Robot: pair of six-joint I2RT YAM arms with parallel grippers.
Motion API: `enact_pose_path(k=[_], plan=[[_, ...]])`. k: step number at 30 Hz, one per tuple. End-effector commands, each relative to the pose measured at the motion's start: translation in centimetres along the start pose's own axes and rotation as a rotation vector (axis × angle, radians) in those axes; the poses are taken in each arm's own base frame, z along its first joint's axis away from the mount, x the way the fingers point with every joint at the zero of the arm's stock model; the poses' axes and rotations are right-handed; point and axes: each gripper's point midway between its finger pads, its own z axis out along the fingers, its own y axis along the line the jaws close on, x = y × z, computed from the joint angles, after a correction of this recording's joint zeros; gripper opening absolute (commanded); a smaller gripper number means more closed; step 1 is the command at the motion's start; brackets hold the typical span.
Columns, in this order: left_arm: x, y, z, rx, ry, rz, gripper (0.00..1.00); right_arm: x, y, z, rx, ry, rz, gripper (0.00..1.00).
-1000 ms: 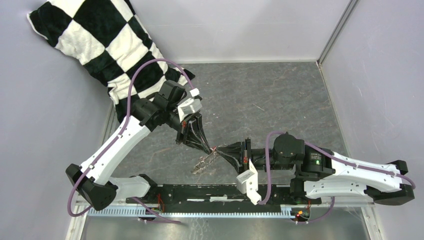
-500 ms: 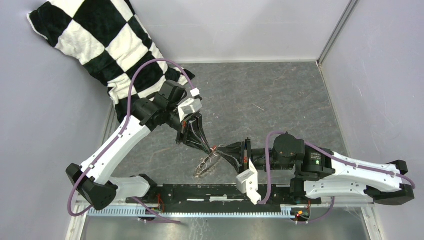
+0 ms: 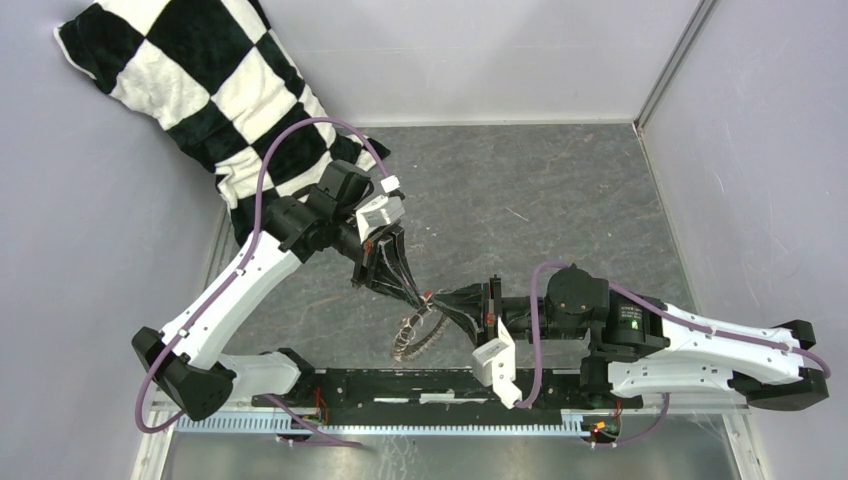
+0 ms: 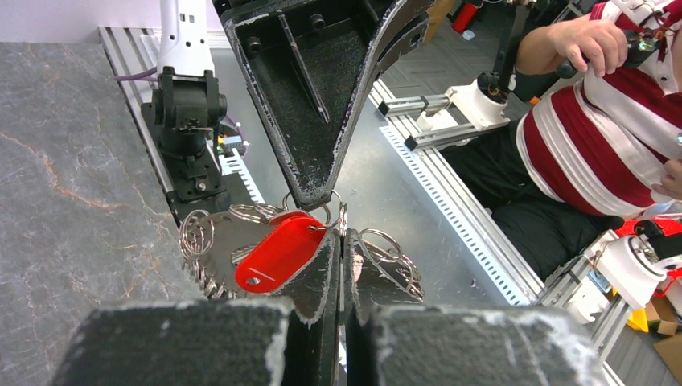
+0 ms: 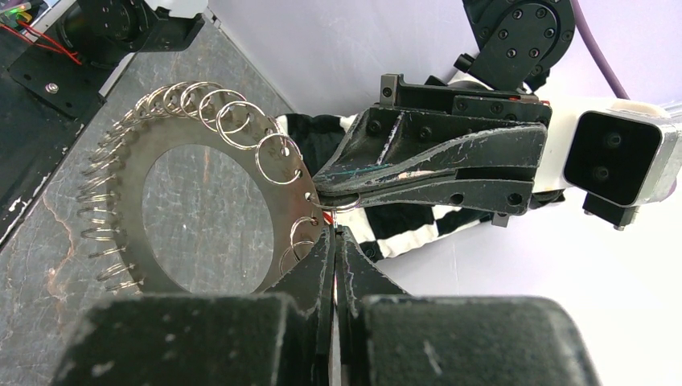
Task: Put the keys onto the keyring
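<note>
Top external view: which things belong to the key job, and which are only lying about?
Job: keyring, red-tagged key, left end effector, right end effector.
Lying about: checkered cloth.

Left gripper [image 3: 420, 297] and right gripper [image 3: 433, 301] meet tip to tip above the grey stone-patterned table [image 3: 540, 190].
Ring-fringed metal keyring [image 3: 404, 345] hangs just front-left of the tips, red-tagged key [image 4: 277, 253] at their junction; black-and-white checked cloth [image 3: 200, 80] lies behind, far left.
</note>
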Motion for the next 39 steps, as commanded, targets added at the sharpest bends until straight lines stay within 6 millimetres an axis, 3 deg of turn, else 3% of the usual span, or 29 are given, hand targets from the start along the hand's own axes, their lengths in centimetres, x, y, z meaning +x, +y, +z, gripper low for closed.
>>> enact_pose_path(k=[1,39], plan=[[-1.0,-1.3,0.0,0.06,-0.038,0.007,0.02,-1.5,-2.0,0.0,0.068,-0.049,-0.001,0.01],[-0.4,-0.5,-0.1,0.011,-0.013,-0.027,0.02,-0.7,-4.4,0.2,0.194,-0.004,0.02,0.01]])
